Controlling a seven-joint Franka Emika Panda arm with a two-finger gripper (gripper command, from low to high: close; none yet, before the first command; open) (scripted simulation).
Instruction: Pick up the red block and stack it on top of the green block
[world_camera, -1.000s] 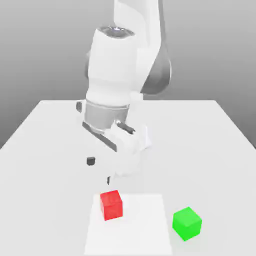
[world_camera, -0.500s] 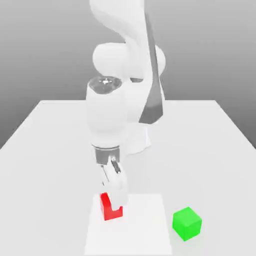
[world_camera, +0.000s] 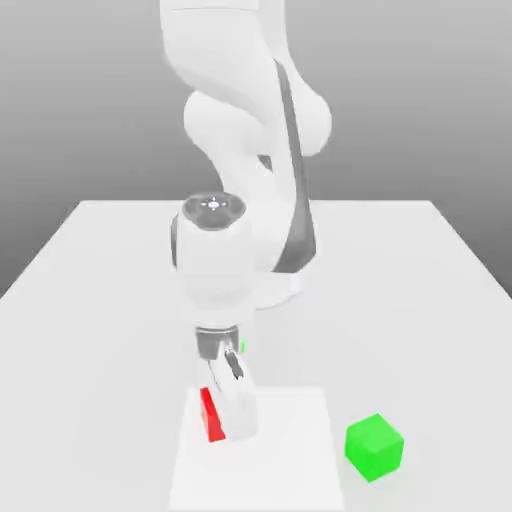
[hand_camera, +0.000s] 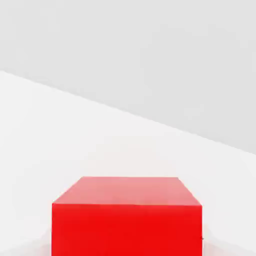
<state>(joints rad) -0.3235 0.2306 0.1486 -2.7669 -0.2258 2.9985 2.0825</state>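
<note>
The gripper (world_camera: 228, 425) is clamped on the red block (world_camera: 210, 415) on the bench (world_camera: 90, 330); the green block (world_camera: 374, 446) sits apart toward the exterior view's right.

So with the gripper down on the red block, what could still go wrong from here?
1. The gripper has shut on the red block, but the hand hides most of it in the exterior view, so the hold may be off-centre and slip on lifting.
2. The green block sits apart, toward the exterior view's right; a tilted red block could land skewed and topple.
3. Both lie near the table front edge, so a dropped block could roll off.
</note>
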